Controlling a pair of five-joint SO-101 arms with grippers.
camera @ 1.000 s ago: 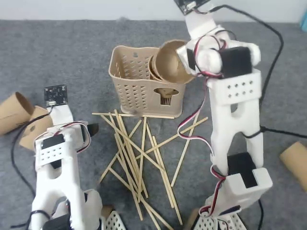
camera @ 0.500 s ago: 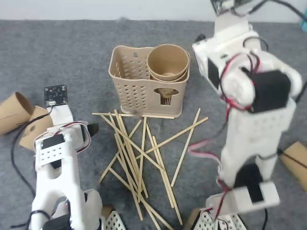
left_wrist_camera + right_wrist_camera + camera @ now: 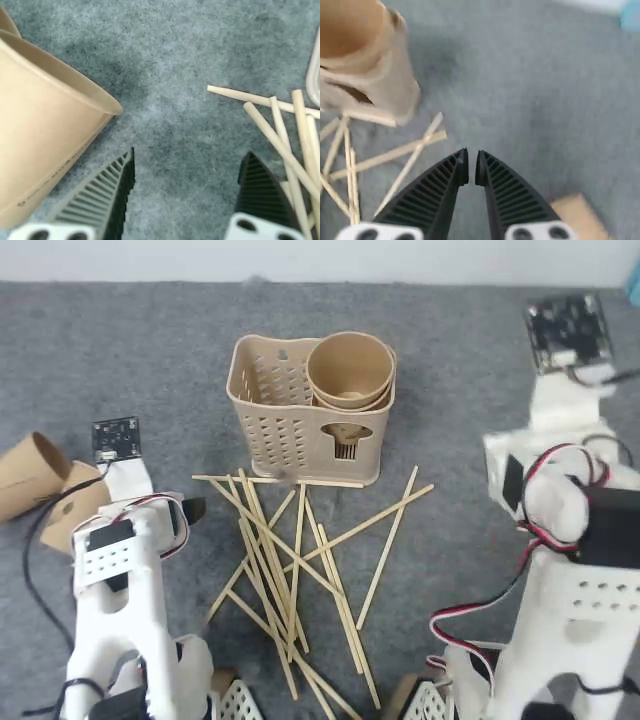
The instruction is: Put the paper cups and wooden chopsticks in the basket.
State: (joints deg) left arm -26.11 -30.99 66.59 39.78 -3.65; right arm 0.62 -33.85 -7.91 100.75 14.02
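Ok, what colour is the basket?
The basket is plain beige, with rows of small holes in its walls. It shows best in the high view.

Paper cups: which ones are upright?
The stacked cups in the basket, mouths up. The two cups at far left lie on their sides.

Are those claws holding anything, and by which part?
Nothing is held. The left gripper is open beside a paper cup; the right gripper is shut, empty.

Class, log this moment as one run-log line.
stacked cups: in basket | chopsticks: scattered on carpet | left gripper: open, beside lying cup | right gripper: shut, empty
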